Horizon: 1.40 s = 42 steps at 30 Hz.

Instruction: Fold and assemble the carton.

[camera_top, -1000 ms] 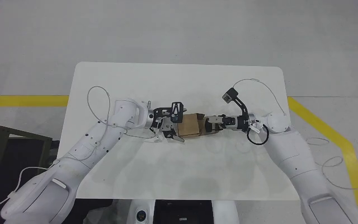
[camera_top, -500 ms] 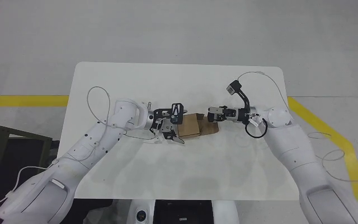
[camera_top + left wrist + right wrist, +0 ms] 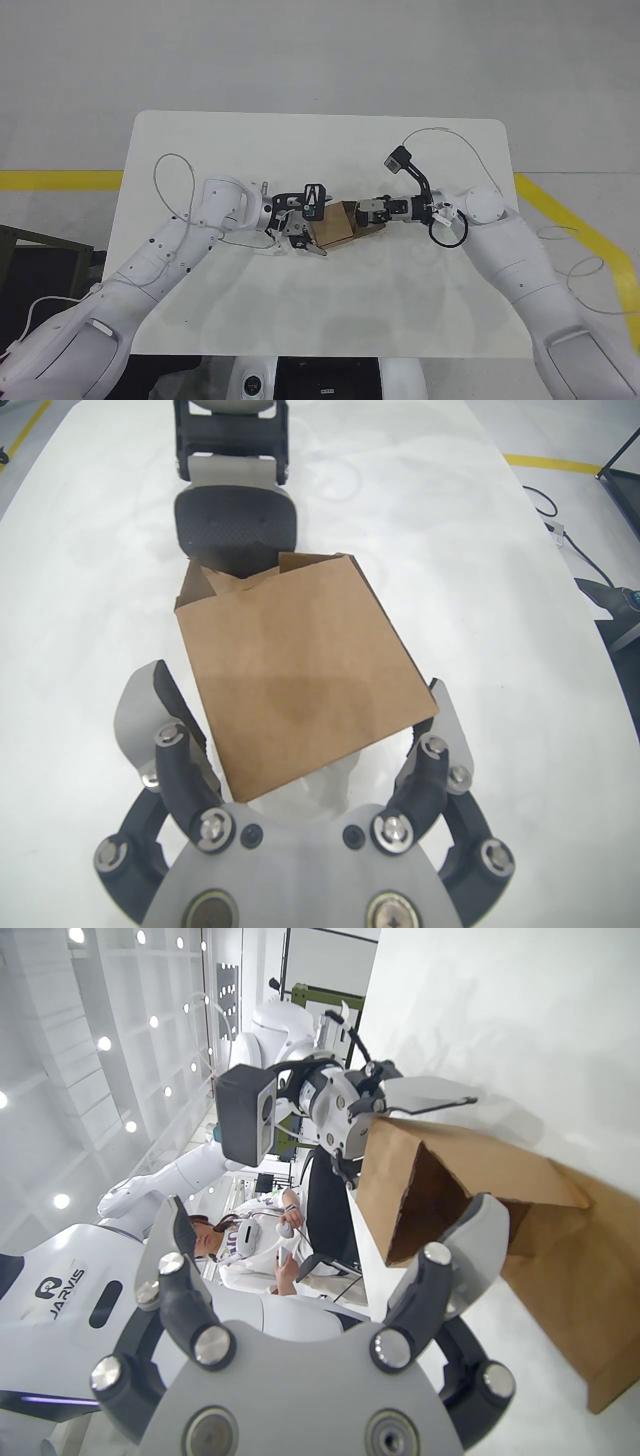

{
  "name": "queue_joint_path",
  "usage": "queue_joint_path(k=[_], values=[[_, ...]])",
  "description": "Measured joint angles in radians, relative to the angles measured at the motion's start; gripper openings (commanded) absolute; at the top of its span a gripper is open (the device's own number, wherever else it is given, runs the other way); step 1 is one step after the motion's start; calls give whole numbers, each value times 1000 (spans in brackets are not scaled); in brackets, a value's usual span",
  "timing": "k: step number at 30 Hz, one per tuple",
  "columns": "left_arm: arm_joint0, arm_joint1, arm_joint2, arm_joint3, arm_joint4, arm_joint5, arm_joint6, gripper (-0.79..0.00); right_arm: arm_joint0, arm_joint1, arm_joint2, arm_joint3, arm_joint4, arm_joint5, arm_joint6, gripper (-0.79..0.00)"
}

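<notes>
The brown carton lies on its side in the middle of the white table. My left gripper is at its left end, open, with a finger on either side of the near corner of the carton; the fingers sit close against its sides. My right gripper is at the opposite, open end, also open. One of its fingers is at the mouth of the carton, and its dark pad presses on the end flaps.
Bare white tabletop surrounds the carton on every side. A yellow floor stripe runs past the table's left and right edges. A dark rack stands off the left edge.
My right gripper has moved left to the carton's open end. The flap still sticks out to the right, and the carton has shifted and turned slightly leftward.
</notes>
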Motion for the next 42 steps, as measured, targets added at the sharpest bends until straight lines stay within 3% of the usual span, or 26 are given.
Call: queue_joint_path(k=[17,30,42], values=[[-2,6,-19,17,3,0,-3,0,-35,40,-36,-41,68,13,13,0],[11,4,-21,4,-9,0,-14,0,-96,108,75,-119,34,11,11,0],[16,2,-25,0,-18,0,-26,0,-31,87,-15,-38,32,-47,-47,0]])
